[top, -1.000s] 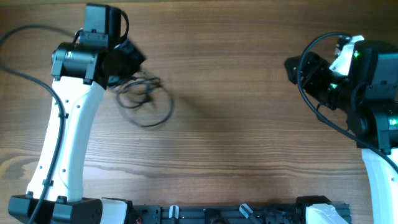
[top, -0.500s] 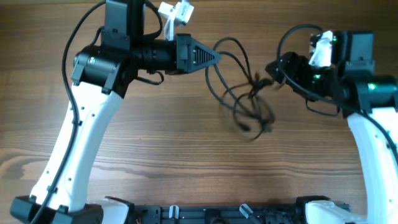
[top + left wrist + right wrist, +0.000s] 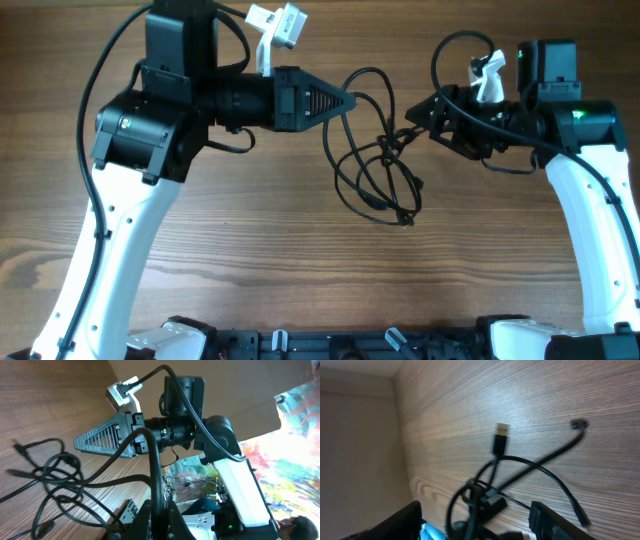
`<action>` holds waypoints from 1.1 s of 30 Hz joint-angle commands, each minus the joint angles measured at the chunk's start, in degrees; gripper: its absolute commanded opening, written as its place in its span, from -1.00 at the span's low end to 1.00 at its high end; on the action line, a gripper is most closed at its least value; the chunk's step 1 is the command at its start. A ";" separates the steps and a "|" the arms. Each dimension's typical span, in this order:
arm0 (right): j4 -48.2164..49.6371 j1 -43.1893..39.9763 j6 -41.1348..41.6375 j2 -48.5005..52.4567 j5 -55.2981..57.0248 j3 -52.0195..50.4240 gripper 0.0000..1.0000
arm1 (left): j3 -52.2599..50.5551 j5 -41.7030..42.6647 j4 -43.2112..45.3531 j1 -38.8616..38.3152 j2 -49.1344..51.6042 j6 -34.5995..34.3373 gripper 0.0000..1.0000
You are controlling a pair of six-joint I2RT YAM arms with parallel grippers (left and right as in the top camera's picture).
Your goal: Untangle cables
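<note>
Clearly I'm barely started: my left pincer (image 3: 350, 100) is clenched on the cables (image 3: 388, 148), the right pincer (image 3: 412, 120) gapes released around their knot, nothing separated yet.

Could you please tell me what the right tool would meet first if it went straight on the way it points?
The right tool would first meet the cables, whose knot lies at its open tip. Beyond them is the left tool, though depth is unclear.

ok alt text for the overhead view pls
A tangle of black cables stretches between two robot grippers over a wooden table. The left gripper is shut on a strand; the right gripper, open, meets the knot.
</note>
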 commanded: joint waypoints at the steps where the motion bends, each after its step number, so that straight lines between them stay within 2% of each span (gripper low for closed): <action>1: -0.07 1.64 0.31 0.22 -2.75 0.15 0.41 | 0.22 0.55 2.89 -1.38 -0.52 1.07 -0.92; 4: -0.02 4.59 0.35 0.24 -1.99 0.15 0.42 | 0.22 0.50 5.84 -2.80 -0.52 1.07 -0.92; 7: -0.09 5.75 1.95 0.24 -0.52 0.15 0.25 | 0.22 0.50 6.19 -2.97 -0.52 1.03 -0.92; 13: -0.09 7.82 4.42 0.24 -0.50 0.15 0.20 | 0.22 0.50 6.80 -2.97 -0.52 0.85 -0.92; 15: 0.13 8.52 6.45 0.24 0.26 0.15 -0.04 | 0.22 0.52 6.82 -2.97 -0.52 0.83 -0.92; 17: 0.39 8.66 6.78 0.24 2.95 0.15 -0.36 | 0.22 0.52 6.56 -2.97 -0.52 0.83 -0.92; 18: 0.37 8.66 6.78 0.22 4.59 0.15 -0.59 | 0.22 0.50 6.12 -2.97 -0.52 0.85 -0.92; 19: 0.35 8.66 6.75 0.22 6.88 0.15 -0.92 | 0.22 0.24 5.18 -2.95 -0.52 0.87 -0.92; 20: 0.37 8.66 6.75 0.22 7.89 0.15 -0.91 | 0.22 -1.16 3.91 -2.95 -0.52 0.90 -0.92; 21: 0.46 8.66 6.73 0.15 8.11 0.17 -0.91 | 0.22 -5.09 1.51 -2.97 -0.52 0.90 -0.92; 24: 1.86 8.59 6.08 -1.62 10.45 0.94 -0.91 | 0.22 -24.59 -8.92 -2.97 -0.52 0.79 -0.92; 27: 0.37 8.59 6.10 -3.56 16.55 4.09 -0.91 | 0.22 -34.62 -14.73 -2.97 -0.52 -0.98 -0.92; 31: 1.14 8.61 6.10 -8.37 20.92 7.69 -0.91 | 0.22 -59.67 -22.56 -2.95 -0.42 -13.88 -0.92; 33: 2.80 8.59 6.10 -10.71 20.96 7.69 -0.91 | 0.20 -68.94 -25.64 -2.95 -0.13 -20.04 -0.92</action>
